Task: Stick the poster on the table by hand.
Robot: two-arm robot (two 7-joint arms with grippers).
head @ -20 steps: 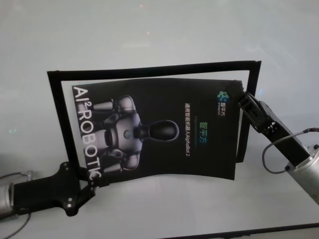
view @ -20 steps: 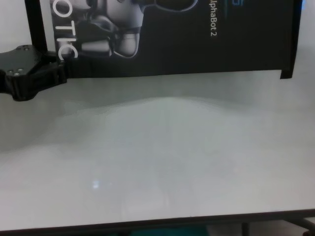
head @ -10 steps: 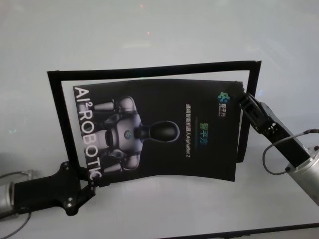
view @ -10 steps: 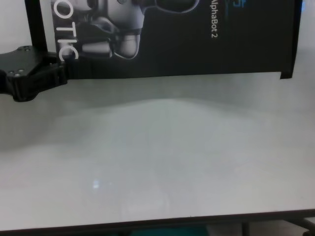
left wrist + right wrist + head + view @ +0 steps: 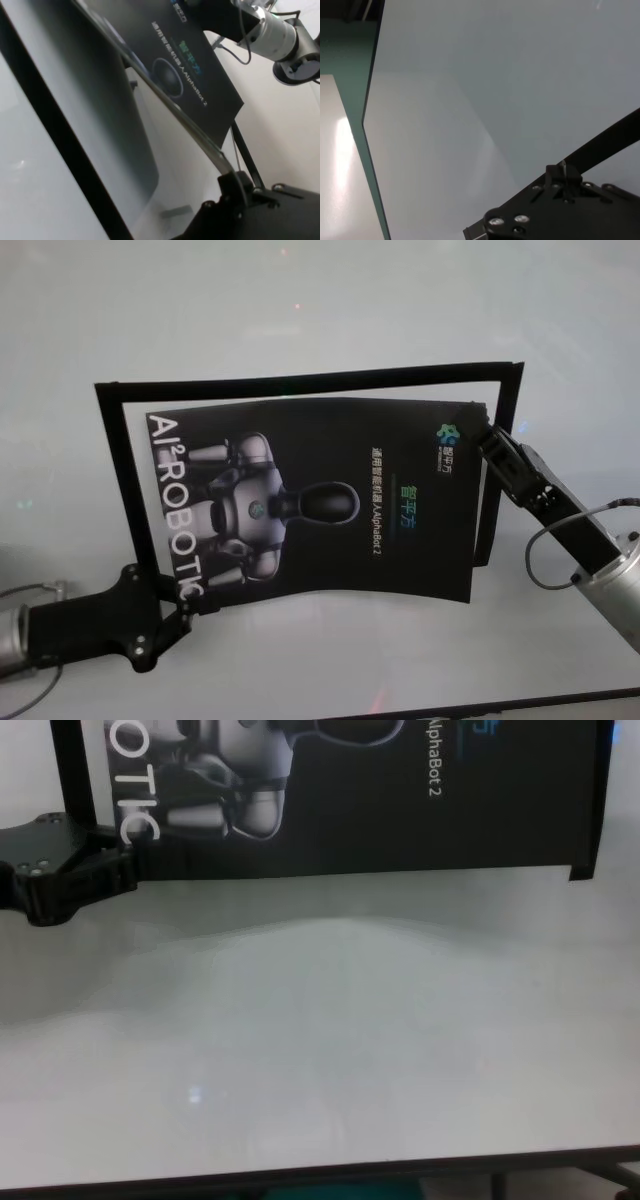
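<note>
Poster (image 5: 320, 500) between two grippers

Poster (image 5: 320, 500) glossy sheet – table (image 5: 330, 1050) smooth, faintly reflective.

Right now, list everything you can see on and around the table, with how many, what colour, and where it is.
poster: one, black glossy with a silver-grey robot picture and white letters, middle of the table, held at two corners and bowed above the surface.
frame outline: one, thin black bars, flat on the table around the poster's far, left and right sides.
table: one, pale grey-white with a dark front edge, filling the view.
left gripper: one, black with silver screws, at the poster's near left corner, shut on it.
right gripper: one, black, at the poster's far right corner, shut on it; its silver arm runs off to the right.
</note>
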